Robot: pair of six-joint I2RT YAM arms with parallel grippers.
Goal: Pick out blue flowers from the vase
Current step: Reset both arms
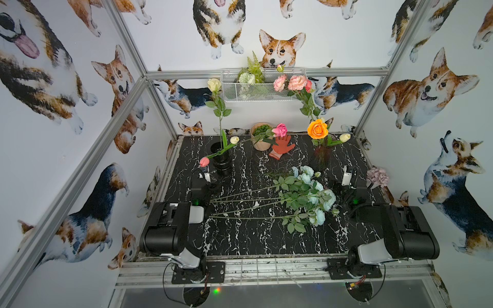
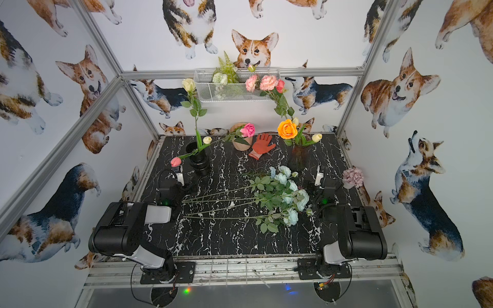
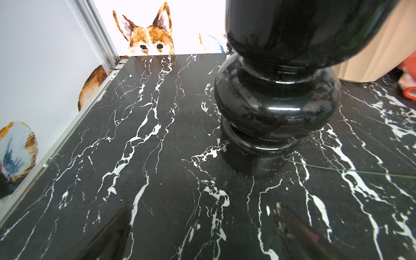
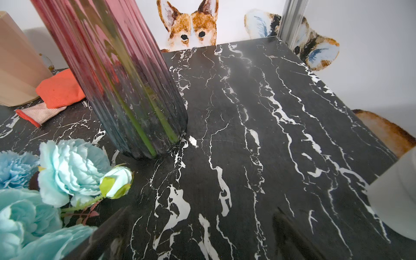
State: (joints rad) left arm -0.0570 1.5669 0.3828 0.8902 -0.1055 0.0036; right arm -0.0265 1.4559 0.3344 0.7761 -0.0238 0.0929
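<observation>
Right wrist view: ribbed vase (image 4: 117,78) holds green stems (image 4: 137,127).

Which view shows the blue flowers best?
Either top view: in both top views the blue flowers lie whole on the table, stems and all. The right wrist view catches only a few blooms close up; the left wrist view shows none.

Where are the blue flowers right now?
In both top views the blue flowers lie on the table, blooms toward the robot's right, beside the glass vase.
</observation>
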